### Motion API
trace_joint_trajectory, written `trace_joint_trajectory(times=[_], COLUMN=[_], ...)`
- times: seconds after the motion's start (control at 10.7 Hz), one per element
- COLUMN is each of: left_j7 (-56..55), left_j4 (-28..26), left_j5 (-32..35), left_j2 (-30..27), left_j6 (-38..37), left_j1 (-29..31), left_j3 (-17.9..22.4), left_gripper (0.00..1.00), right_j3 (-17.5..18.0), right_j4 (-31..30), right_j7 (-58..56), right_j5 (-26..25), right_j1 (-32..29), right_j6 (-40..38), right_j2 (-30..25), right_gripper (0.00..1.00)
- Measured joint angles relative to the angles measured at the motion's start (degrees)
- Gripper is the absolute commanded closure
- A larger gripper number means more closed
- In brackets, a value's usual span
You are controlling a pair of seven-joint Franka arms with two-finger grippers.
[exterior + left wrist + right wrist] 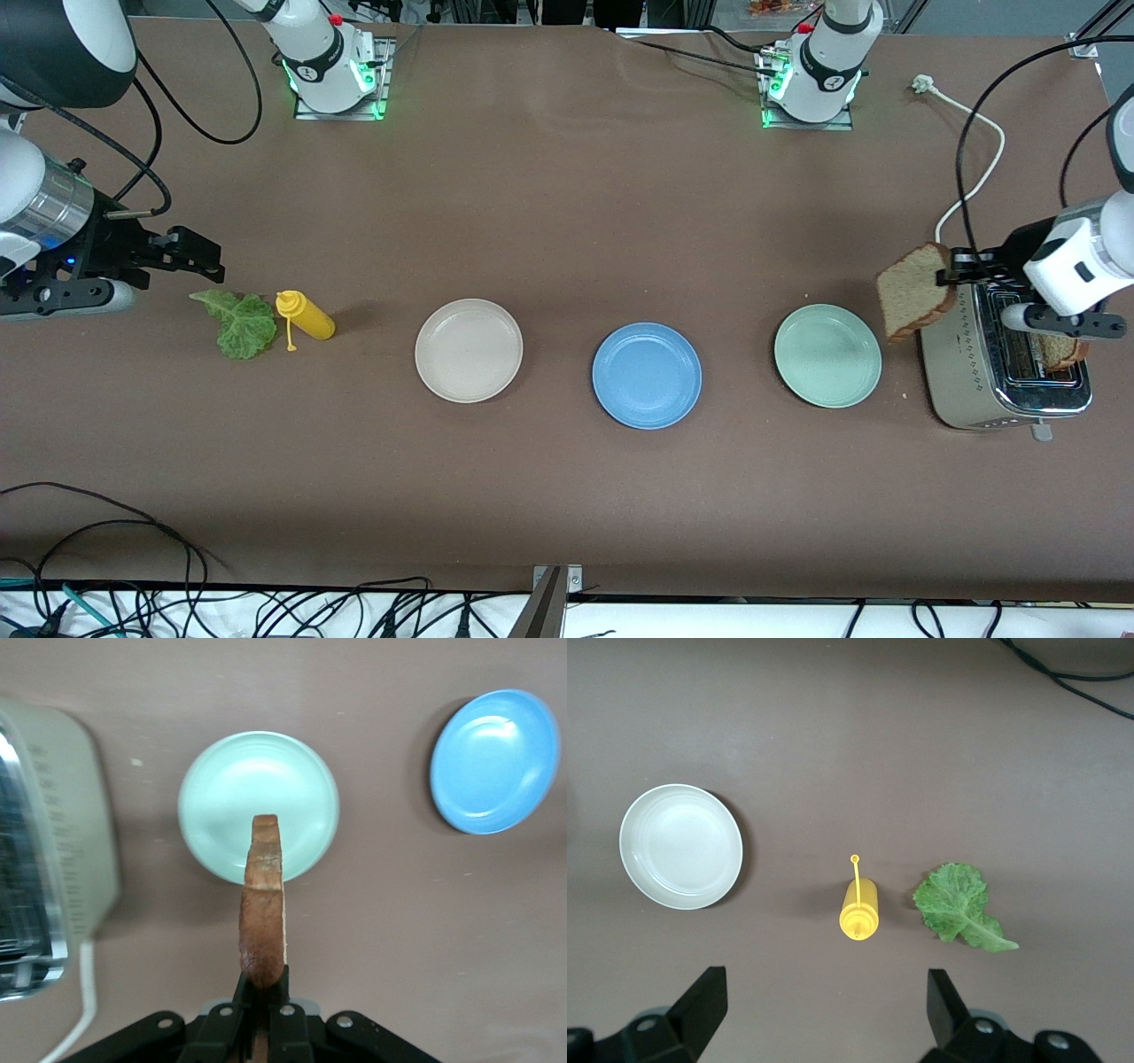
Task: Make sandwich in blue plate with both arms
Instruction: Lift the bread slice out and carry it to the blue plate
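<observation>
Because its fingers are clamped on one crust edge, the left hand [961,266] carries the bread slice [915,291] upright above the toaster [961,377], clear for the blue plate [647,375] at the tabletop's middle. Waiting above the lettuce leaf [239,323] at the plate's nine o'clock, the right hand [824,1010] hangs with fingers apart.

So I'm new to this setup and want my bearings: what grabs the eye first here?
A bread slice held in the air by the shut left gripper, between the toaster and the green plate; a second slice sits in the toaster. Three plates stand in a row, the blue plate in the middle. The right gripper hangs open over the lettuce and yellow bottle.
</observation>
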Motion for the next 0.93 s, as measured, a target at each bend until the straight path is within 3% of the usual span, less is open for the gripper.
trace_joint_trajectory(times=[0.47,0.93], left_j7=[-2.3,-8.93], left_j4=[-9.42,-10.39], left_j5=[-14.32,-21.16], left_j2=[0.01,4.57], left_j6=[10.72,19.38], left_j1=[-4.58,-14.28], left_j3=[0.02,-0.09], left_gripper=[1.0,1.0], right_j3=[-0.1,-1.86], right_j4=[-0.55,-5.32], right_j7=[-0.04,-2.45], right_j5=[-0.03,-1.12], right_j1=[-0.51,-1.15], right_j6=[0.05,0.83], right_j2=[0.57,3.05], right_gripper=[0.0,0.0])
